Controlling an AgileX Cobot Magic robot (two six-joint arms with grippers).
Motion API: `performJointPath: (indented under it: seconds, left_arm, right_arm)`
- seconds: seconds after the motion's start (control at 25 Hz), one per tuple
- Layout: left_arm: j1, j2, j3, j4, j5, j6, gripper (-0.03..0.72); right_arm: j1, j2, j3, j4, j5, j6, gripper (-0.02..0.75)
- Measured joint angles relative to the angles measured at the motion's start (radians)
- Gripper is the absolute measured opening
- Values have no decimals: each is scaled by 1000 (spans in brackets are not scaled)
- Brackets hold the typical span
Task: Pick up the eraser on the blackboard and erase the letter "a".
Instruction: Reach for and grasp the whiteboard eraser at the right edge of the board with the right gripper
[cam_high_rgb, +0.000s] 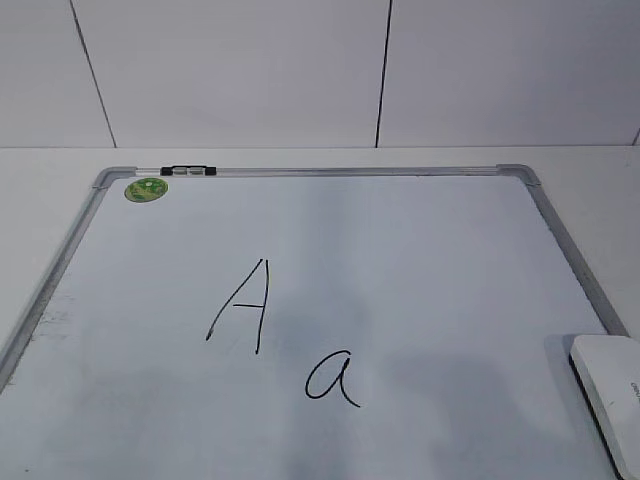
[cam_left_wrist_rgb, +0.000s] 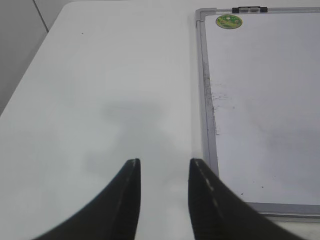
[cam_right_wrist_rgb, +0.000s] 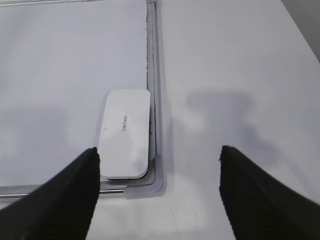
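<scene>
From my remote station I logged the large white dry-erase blackboard with its silver-grey metal frame (cam_high_rgb: 560, 235) lying flat on the white table (cam_left_wrist_rgb: 100, 75) and filling most of the exterior view. The white rounded-rectangular plastic eraser with small grey lettering (cam_right_wrist_rgb: 125, 132) sat in the lower right corner of that view, on the board surface and tight against the frame's corner; the right wrist view showed it at centre-left, lettering up. The small handwritten cursive letter "a" in black marker (cam_high_rgb: 333, 378) lay low in the middle of the frame, well apart from the eraser, with a taller angular capital "A" (cam_high_rgb: 243, 305) just up and left of it. A small green round magnet (cam_high_rgb: 146, 188) and a black-and-white clip (cam_high_rgb: 188, 170) sat at the upper left. The right gripper (cam_right_wrist_rgb: 159, 155) hung with jaws spread wide, empty, over the frame corner beside the eraser. The left gripper (cam_left_wrist_rgb: 164, 164) hovered over bare table beside the board's edge, jaws parted, holding nothing.
</scene>
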Motion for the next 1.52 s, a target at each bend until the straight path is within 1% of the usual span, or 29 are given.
performJointPath:
  seconds: [0.52, 0.76, 1.04, 1.24, 1.52]
  left_arm:
    - [0, 0, 0, 0, 0, 0, 244]
    - [0, 0, 0, 0, 0, 0, 245]
    - [0, 0, 0, 0, 0, 0, 244]
    - [0, 0, 0, 0, 0, 0, 245]
    - [0, 0, 0, 0, 0, 0, 245]
  right_arm:
    - [0, 0, 0, 0, 0, 0, 592]
    - [13, 9, 0, 7, 0, 0, 592]
    - [13, 188, -12, 17, -19, -2, 592]
    - [13, 318, -34, 33, -74, -30, 592]
    - [13, 432, -40, 57, -139, -40, 592]
